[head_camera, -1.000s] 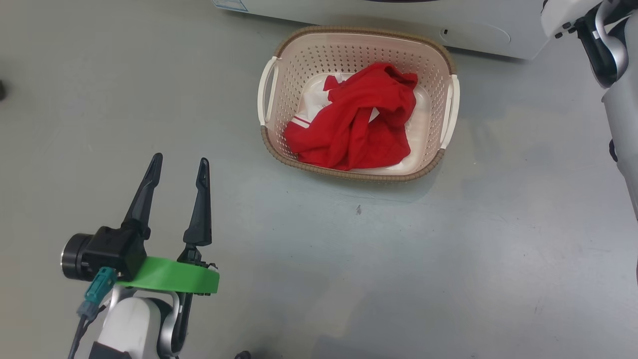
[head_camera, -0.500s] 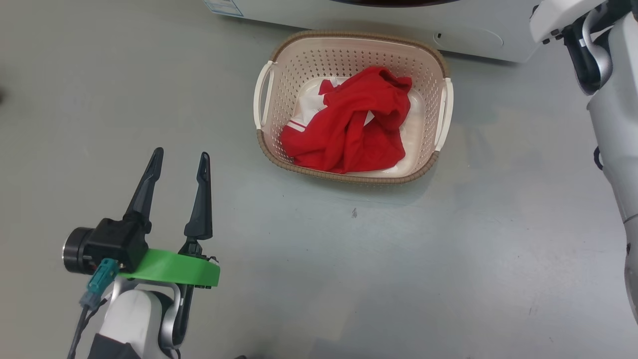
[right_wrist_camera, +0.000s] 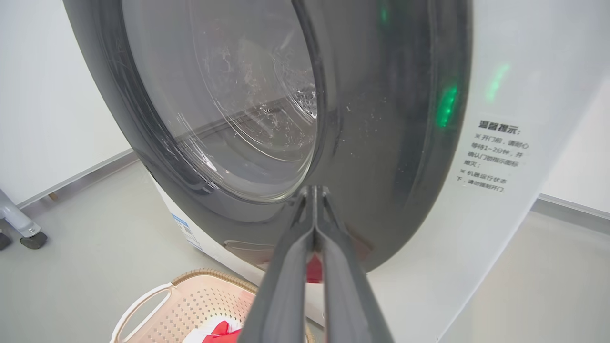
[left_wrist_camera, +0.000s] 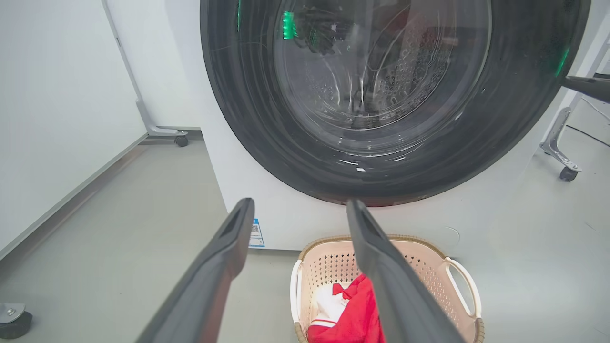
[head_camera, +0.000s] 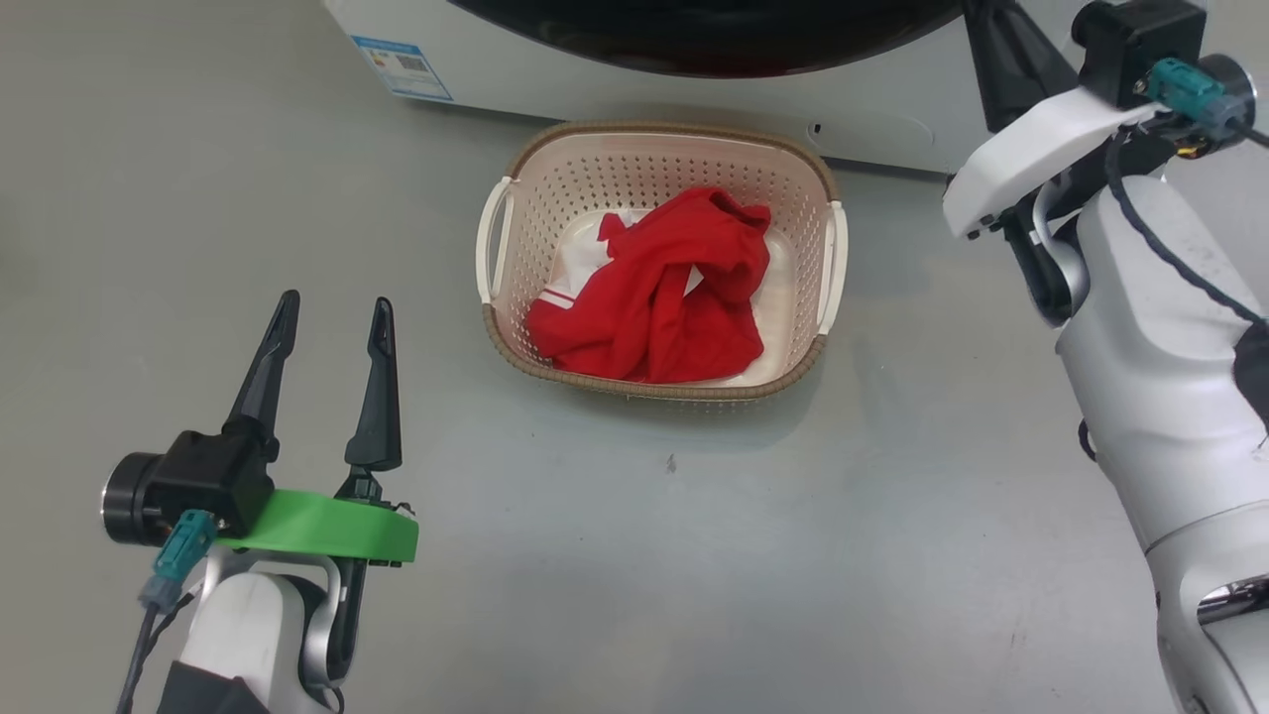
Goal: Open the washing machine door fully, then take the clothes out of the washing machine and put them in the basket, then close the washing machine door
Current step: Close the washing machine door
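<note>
The clothes [head_camera: 644, 317] lie in the basket [head_camera: 674, 129]; door-closing remains: the right tool [right_wrist_camera: 314, 189], shut and empty, faces the washing machine door [right_wrist_camera: 381, 143] (latched? unclear), the left tool [head_camera: 334, 300] gapes empty. Next, press the rim.

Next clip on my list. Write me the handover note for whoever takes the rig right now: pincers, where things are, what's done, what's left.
Left pincer: open, holding nothing, over the floor to the left of the basket.
Right pincer: shut, holding nothing, tips at the black rim of the washing machine door; I cannot tell if they touch it.
Things: the clothes lie in the basket, which stands in front of the washing machine.
Done: clothes out and in the basket.
Left: the door looks closed against the front, but I cannot tell if it is latched. Check it and press it home if needed.
</note>
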Controlling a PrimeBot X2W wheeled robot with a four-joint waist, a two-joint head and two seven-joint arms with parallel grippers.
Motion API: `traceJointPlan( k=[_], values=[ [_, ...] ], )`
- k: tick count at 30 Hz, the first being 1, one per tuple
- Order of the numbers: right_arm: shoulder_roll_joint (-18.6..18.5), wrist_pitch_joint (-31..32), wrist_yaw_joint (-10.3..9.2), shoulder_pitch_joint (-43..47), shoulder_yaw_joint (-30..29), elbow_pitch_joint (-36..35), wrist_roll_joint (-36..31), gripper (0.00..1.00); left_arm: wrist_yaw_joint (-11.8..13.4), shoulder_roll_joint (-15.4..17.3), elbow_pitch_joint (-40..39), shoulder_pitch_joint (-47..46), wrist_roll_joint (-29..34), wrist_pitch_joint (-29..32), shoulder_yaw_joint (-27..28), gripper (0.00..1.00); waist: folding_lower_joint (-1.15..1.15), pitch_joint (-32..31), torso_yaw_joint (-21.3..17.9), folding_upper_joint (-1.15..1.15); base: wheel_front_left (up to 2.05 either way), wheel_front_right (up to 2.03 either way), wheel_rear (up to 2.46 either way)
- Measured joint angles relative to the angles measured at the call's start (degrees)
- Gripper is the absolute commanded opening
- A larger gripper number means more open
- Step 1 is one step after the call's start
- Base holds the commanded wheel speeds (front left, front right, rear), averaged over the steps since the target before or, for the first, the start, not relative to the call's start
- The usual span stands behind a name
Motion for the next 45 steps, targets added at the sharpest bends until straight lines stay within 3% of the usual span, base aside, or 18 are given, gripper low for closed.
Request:
traceJointPlan(
  k=[2, 4, 5, 6, 7, 28, 37, 45],
  values=[
    [0.8, 0.0, 0.0, 1.5, -0.1, -1.5, 0.3, 0.02, 0.0, 0.2, 0.1, 0.0, 0.1, 0.0, 0.3, 1.0, 0.0, -0.7, -0.7, 0.0, 0.0, 0.0, 0.0],
    [1.6, 0.0, 0.0, 2.9, -0.6, -3.6, 0.4, 0.42, 0.1, 0.5, 0.4, 0.0, 0.4, 0.0, 0.6, 1.0, 0.0, -1.4, -1.5, 0.0, 0.0, 0.0, 0.0],
    [1.8, 0.0, 0.0, 3.5, -0.8, -4.5, 0.4, 0.5, 0.1, 0.7, 0.5, 0.0, 0.5, 0.0, 0.8, 1.0, 0.0, -1.8, -1.9, 0.0, 0.0, 0.0, 0.0],
    [1.9, 0.0, 0.0, 4.3, -1.0, -5.3, 0.7, 0.93, 0.1, 0.9, 0.6, 0.0, 0.6, -0.1, 1.0, 1.0, 0.0, -2.2, -2.4, 0.0, 0.0, 0.0, 0.0],
    [1.9, 0.0, 0.0, 5.3, -1.2, -6.0, 0.9, 1.0, 0.1, 0.9, 0.8, 0.0, 0.6, -0.1, 1.1, 1.0, 0.0, -2.6, -2.8, 0.0, 0.0, 0.0, 0.0],
    [4.3, 0.0, -0.62, 27.3, -1.7, -15.7, 0.7, 1.0, 0.1, 3.0, 4.8, 4.6, 1.1, 0.0, 1.6, 1.0, -0.01, -12.7, -11.3, 0.0, 0.0, 0.0, 0.0],
    [4.9, 0.0, -2.99, 36.4, -3.1, -19.6, 0.8, 1.0, 0.6, 3.2, 6.1, 8.7, 1.0, 0.3, 1.8, 1.0, 0.0, -17.2, -15.1, 0.0, 0.0, 0.0, 0.0],
    [5.1, 0.0, -3.55, 41.5, -3.7, -22.2, 0.9, 1.0, 0.8, 3.2, 6.3, 11.8, 0.4, 1.4, 1.8, 1.0, 0.0, -20.2, -17.5, 0.0, 0.0, 0.0, 0.0]
  ],
)
